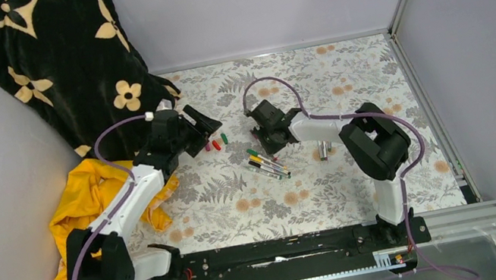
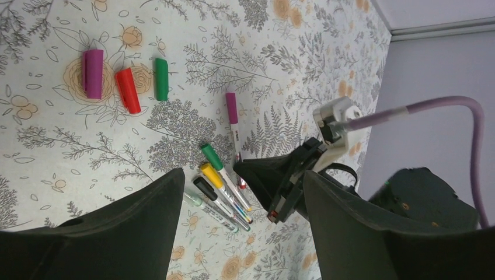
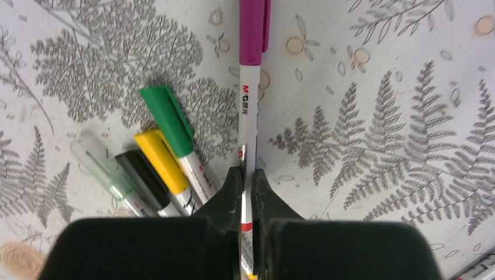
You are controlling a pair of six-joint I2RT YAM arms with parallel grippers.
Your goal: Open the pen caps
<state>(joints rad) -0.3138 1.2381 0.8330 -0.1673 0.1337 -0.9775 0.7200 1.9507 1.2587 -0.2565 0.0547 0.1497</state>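
Three loose caps lie side by side on the floral table: magenta (image 2: pixel 93 73), red (image 2: pixel 127 90) and green (image 2: pixel 161 79). They also show in the top view (image 1: pixel 215 143). My right gripper (image 3: pixel 246 186) is shut on the white barrel of a magenta-capped pen (image 3: pixel 252 32), low over the table. Beside it lies a bundle of pens (image 1: pixel 269 165) with green (image 3: pixel 166 119), yellow (image 3: pixel 157 157), black (image 3: pixel 140 175) and clear pale-green (image 3: pixel 99 163) caps on. My left gripper (image 1: pixel 207 133) is open and empty, just left of the loose caps.
A black flowered blanket (image 1: pixel 61 57) and a yellow cloth (image 1: pixel 83 204) lie at the left. A few uncapped pale pens lie right of the bundle of pens. Grey walls close in the table, with a metal rail (image 1: pixel 419 79) at the right.
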